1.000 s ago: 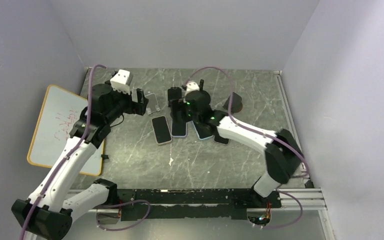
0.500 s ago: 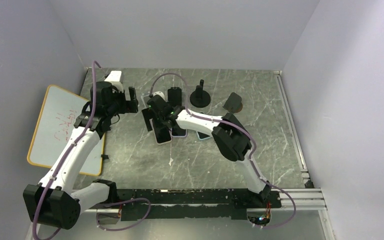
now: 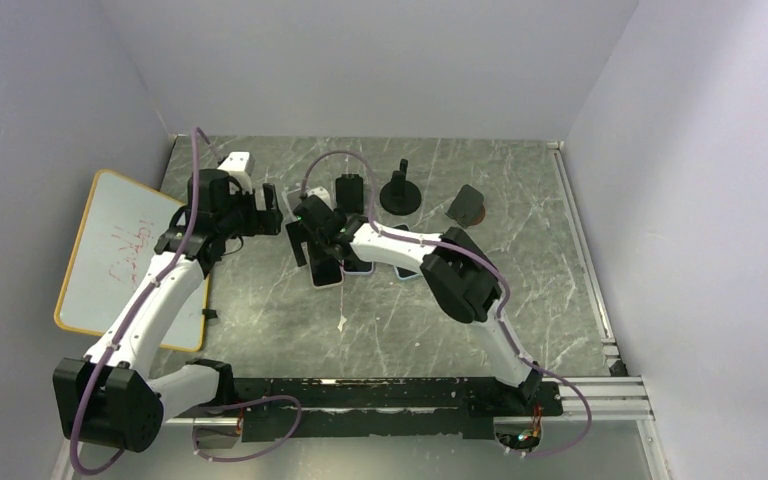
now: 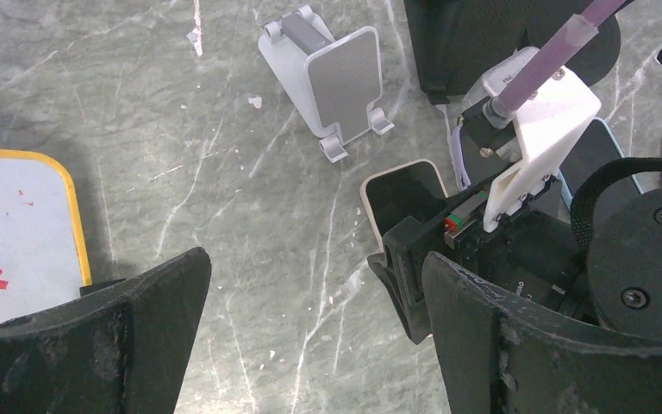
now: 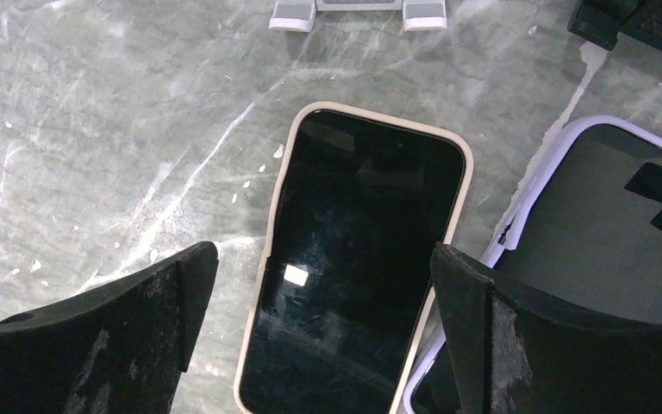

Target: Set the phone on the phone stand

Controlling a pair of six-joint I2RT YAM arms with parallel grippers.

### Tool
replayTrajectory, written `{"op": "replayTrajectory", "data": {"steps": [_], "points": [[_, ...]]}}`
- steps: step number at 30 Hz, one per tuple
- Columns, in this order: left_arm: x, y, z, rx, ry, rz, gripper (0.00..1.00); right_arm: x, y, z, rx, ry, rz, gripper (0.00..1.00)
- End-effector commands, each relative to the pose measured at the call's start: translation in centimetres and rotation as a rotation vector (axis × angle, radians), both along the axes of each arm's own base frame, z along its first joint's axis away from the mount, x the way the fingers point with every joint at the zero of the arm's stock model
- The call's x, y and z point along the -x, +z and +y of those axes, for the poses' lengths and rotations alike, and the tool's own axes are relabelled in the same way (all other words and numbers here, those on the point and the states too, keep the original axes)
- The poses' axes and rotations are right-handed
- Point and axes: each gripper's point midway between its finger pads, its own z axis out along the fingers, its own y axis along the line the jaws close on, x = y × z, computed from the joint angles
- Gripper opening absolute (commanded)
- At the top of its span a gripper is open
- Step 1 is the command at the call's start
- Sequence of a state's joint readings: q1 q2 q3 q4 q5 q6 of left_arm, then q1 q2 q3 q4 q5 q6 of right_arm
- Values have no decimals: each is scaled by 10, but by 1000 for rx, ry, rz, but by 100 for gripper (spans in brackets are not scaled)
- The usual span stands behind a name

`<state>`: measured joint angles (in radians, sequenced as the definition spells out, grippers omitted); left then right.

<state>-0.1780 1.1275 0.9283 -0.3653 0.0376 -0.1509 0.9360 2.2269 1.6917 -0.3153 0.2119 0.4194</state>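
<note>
Phone, cream case: flat on the marble table, screen up, directly under my right gripper, one finger either side.
Right gripper: spread wide, holding nothing.
Phone stand, white: just beyond the phone's top edge, apart.
Left gripper: wide apart, empty, near the stand.

A yellow-rimmed whiteboard with red scribbles lies at the grey marbled table's left edge.

Cream-cased phone flat, dark screen up, just beside the feet of a white stand, seemingly tilted back.
</note>
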Motion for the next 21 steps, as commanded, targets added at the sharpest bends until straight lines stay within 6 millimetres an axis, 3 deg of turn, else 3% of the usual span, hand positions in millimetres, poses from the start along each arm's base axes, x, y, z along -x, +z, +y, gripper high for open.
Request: {"op": "replayTrajectory", "data": {"steps": [1, 7, 13, 21], "points": [[-1, -5, -4, 28, -21, 14, 97, -5, 15, -5, 6, -17, -56, 100], [0, -8, -5, 28, -27, 27, 97, -7, 12, -7, 24, -17, -66, 100], [0, -12, -7, 31, -33, 36, 97, -7, 46, -9, -62, -29, -164, 100], [0, -14, -9, 35, -50, 47, 97, -10, 25, -1, -30, -6, -132, 100]]}}
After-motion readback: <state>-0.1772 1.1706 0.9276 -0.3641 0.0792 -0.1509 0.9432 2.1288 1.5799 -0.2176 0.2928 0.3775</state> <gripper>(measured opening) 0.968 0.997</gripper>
